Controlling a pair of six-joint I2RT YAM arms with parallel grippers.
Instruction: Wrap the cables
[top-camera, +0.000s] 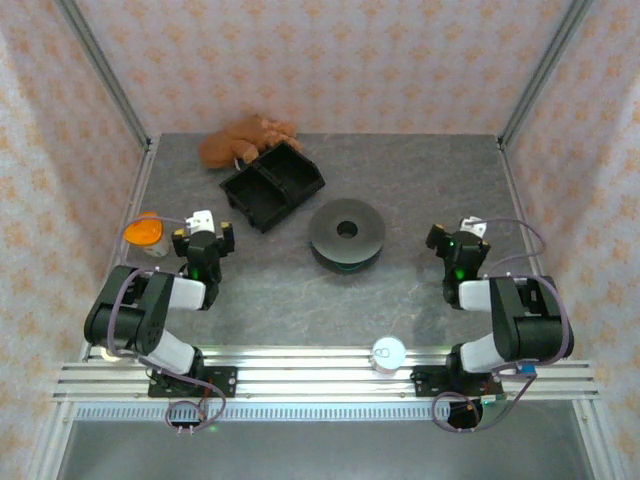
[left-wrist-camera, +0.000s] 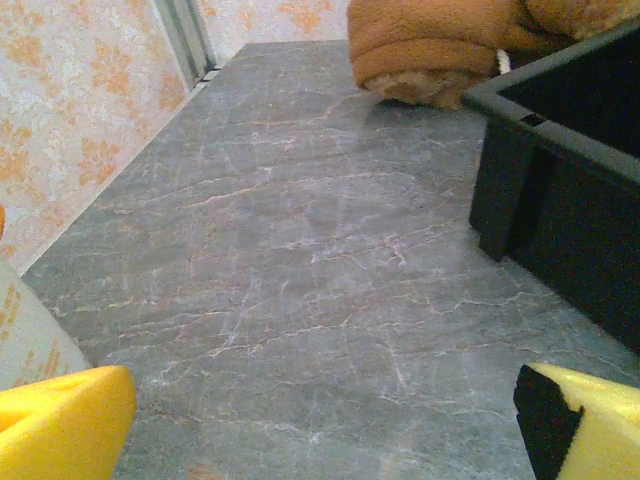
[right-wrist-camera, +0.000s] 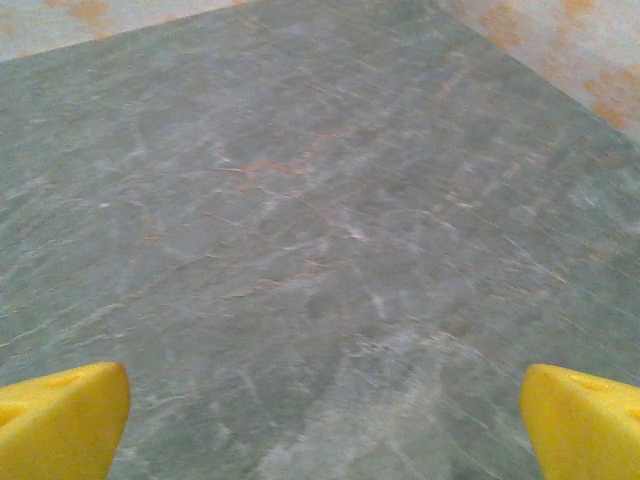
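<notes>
Cable (top-camera: 344, 266) (a green hint) under grey spool (top-camera: 346, 230), arms folded low, left fingers (left-wrist-camera: 62, 425) and right fingers (right-wrist-camera: 585, 420) wide

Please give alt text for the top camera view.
The left claw and right claw, both open and empty, flank a dark grey spool on a table. Farther back sit a black bin and a brown plush toy.
</notes>
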